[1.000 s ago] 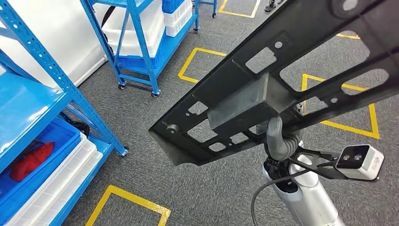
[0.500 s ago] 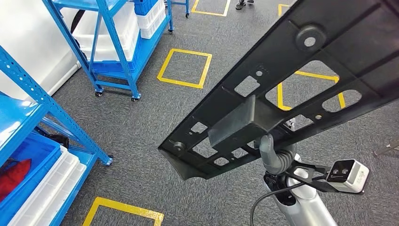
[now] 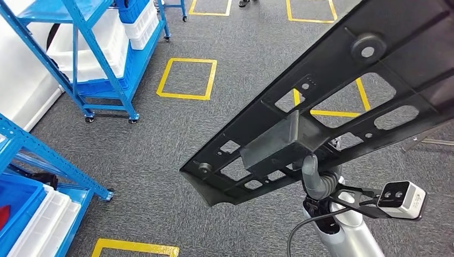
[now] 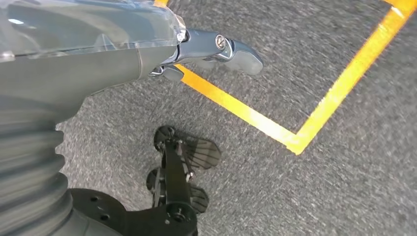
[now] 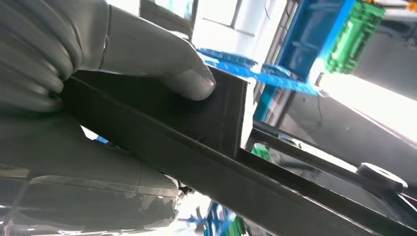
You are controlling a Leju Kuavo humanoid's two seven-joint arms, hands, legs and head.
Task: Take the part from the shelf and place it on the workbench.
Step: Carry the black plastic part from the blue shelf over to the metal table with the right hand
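Observation:
The part (image 3: 332,91) is a long black flat panel with cut-out holes and a boxy block on its underside. It slants across the head view from the lower middle to the top right, held high above the floor. My right hand (image 3: 317,176) grips it from below at the block. In the right wrist view the grey thumb (image 5: 162,59) presses on the block of the part (image 5: 206,128), with the palm beneath the panel's edge. My left hand (image 4: 211,49) hangs over the grey carpet and holds nothing, its fingers loosely extended.
A wheeled blue rack (image 3: 101,48) with white bins stands at the upper left. Another blue shelf (image 3: 32,160) with white trays is at the lower left edge. Yellow tape squares (image 3: 187,79) mark the grey carpet. A metal leg (image 3: 428,142) shows at the right edge.
The camera has turned, so the shelves and floor marks have slid left and down in the picture. The part stays in my right hand at nearly the same tilt.

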